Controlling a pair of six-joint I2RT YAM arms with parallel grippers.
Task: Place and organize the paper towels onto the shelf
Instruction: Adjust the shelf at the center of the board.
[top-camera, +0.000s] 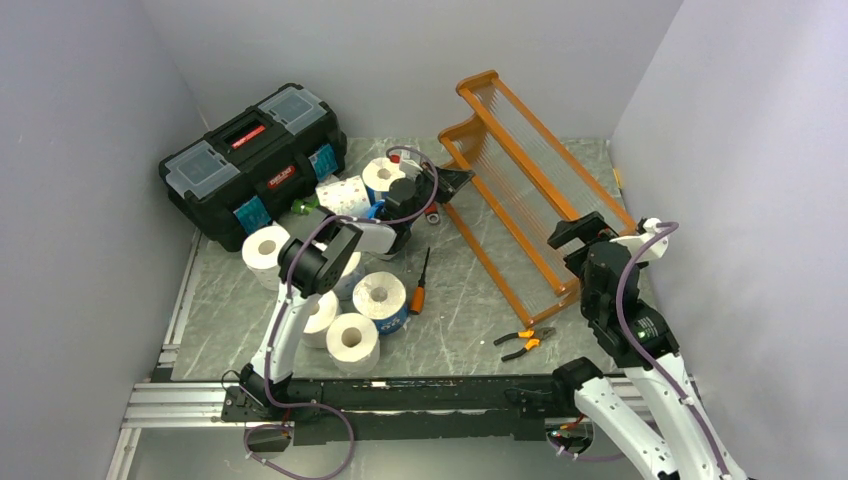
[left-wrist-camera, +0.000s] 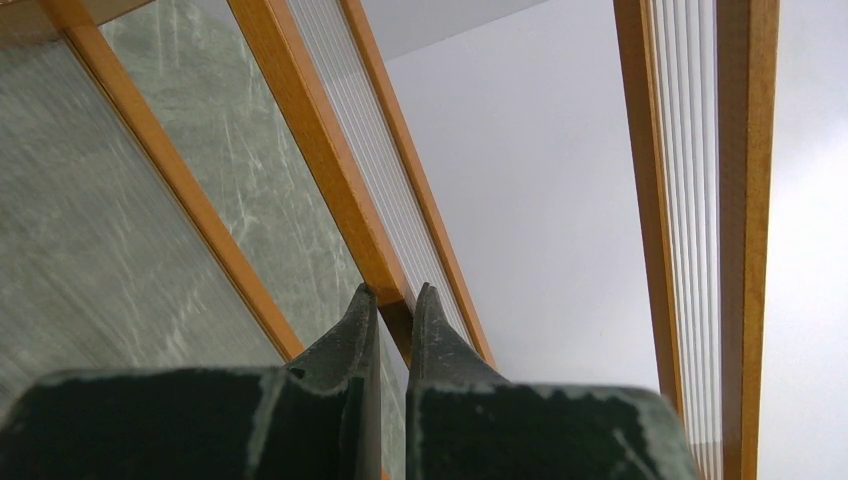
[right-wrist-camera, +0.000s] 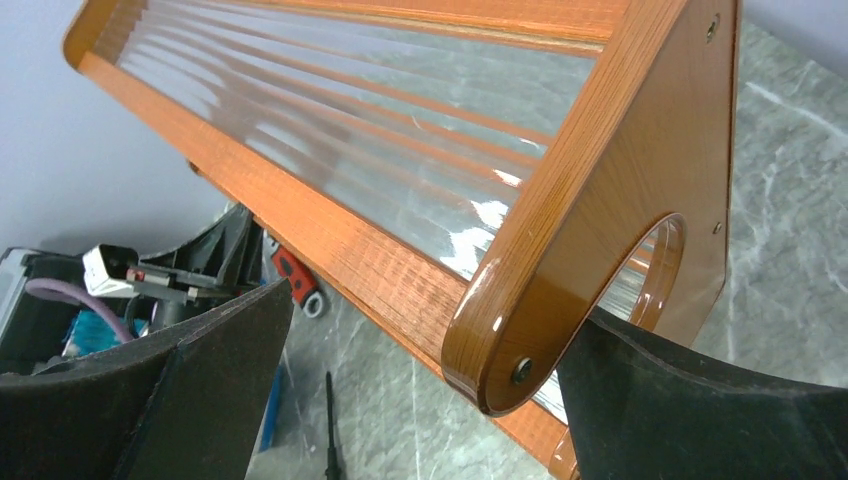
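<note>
The shelf (top-camera: 530, 190) lies tilted on the far right of the table (top-camera: 460, 320), while the rolls (top-camera: 380, 295) cluster at the left beside the toolbox (top-camera: 250, 160). We see the left hand (left-wrist-camera: 392, 300) closed narrow with its tips at a shelf rail. The right hand (right-wrist-camera: 435, 310) stands wide, its fingers on either side of the near end panel.

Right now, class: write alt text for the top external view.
An orange wooden shelf lies tipped on the table, left gripper and right gripper at its ends. Paper towels cluster beside a black toolbox.
</note>
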